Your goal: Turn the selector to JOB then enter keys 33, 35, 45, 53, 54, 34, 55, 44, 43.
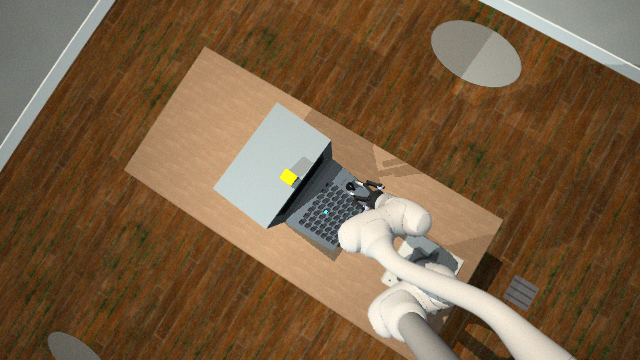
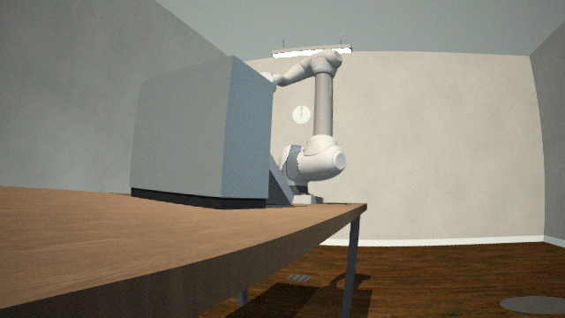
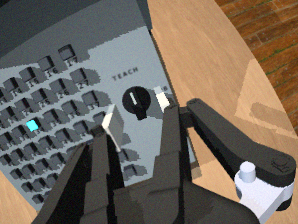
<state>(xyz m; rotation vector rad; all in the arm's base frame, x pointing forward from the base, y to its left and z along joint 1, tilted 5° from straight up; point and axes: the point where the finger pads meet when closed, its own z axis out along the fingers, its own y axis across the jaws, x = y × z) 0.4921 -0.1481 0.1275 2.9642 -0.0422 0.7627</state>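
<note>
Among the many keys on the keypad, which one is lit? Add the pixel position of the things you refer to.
The cyan key (image 1: pixel 326 212) (image 3: pixel 32 125), two rows below the key labelled 15; every other key in view is dark.

A wooden bench (image 1: pixel 170 130) (image 2: pixel 132 238) stands on a brown plank floor (image 1: pixel 150 250) (image 2: pixel 441 274), a dark leg (image 2: pixel 351 265) under one corner. A round white clock (image 2: pixel 301 114) hangs on a pale wall (image 2: pixel 441 146), near a lit ceiling lamp (image 2: pixel 312 52). A slatted gray grate (image 1: pixel 521 292) (image 2: pixel 298 277) lies near one end of the bench, while a large gray disc (image 1: pixel 476 53) lies well apart from it, half of it in shade.
</note>
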